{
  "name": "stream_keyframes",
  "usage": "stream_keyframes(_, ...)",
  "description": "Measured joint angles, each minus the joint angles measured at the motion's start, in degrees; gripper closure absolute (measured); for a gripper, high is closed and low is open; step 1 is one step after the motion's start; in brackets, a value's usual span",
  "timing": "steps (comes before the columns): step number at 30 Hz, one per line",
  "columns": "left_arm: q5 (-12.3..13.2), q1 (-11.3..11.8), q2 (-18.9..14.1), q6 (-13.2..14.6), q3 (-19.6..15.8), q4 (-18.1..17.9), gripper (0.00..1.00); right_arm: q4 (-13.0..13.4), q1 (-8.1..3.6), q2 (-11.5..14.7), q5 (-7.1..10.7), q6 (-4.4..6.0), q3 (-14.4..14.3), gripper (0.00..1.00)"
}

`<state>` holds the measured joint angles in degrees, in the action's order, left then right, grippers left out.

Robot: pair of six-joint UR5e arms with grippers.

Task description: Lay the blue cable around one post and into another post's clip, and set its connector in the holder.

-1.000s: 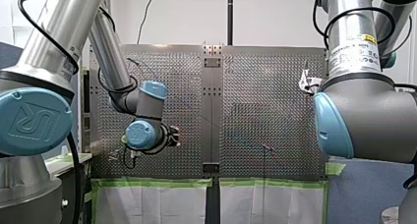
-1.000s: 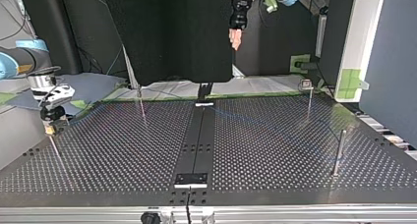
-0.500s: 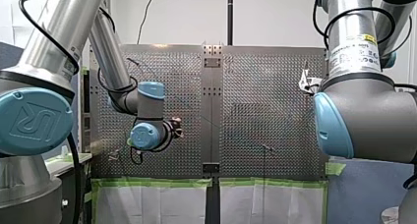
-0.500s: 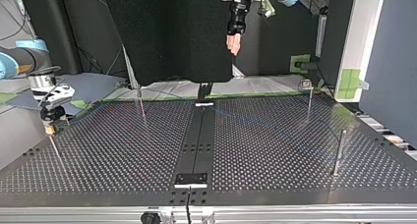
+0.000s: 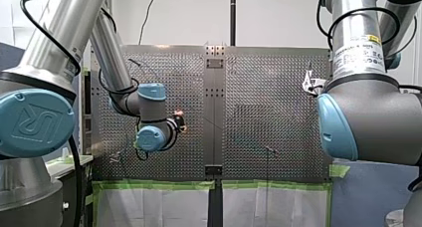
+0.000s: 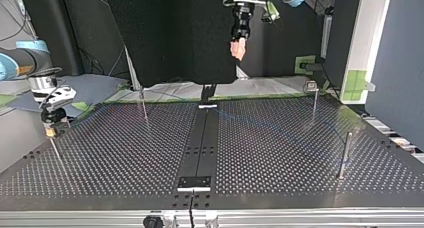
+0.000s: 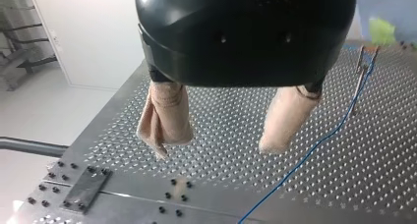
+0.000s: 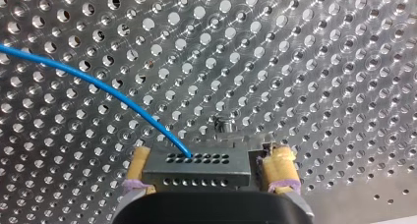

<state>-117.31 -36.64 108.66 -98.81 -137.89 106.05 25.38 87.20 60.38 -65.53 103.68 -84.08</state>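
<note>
Two arms: my left one comes in at the top view's right and hangs high over the far part of the perforated table. My right one sits low at that view's left edge.
Left gripper: spread wide, nothing at all between its beige-padded fingers, well up off the plate.
Right gripper: clamped on the connector, one yellow pad on each end of it.
Connector: dark grey block with two rows of small holes, sitting level between the pads and close over the plate. A small stud sticks out of the table just ahead of it.
Blue cable: comes out of a hole in the connector's upper row, then curves away ahead of the right gripper and off to one side, across the table's holes.
Cable vs left gripper: in the left wrist view it lies on the plate well below the fingers and passes beside one of them, touching neither. From there it runs off to a thin post with a clip further out.
Other posts: in the top view one thin post stands far left, one far right and one nearer on the right.
Cable in the top view: too faint to trace, honestly.
</note>
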Motion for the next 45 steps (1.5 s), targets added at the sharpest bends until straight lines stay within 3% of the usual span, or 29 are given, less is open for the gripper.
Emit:
stream_keyframes(9, -0.44, 0.13, 0.00, 2.95, 0.00, 3.31, 0.02, 0.00, 0.00, 0.00, 0.00, 0.00, 0.00, 0.00)
stream_keyframes(45, -0.41, 0.14, 0.00, 3.10, 0.01, 3.74, 0.02, 0.00, 0.00, 0.00, 0.00, 0.00, 0.00, 0.00)
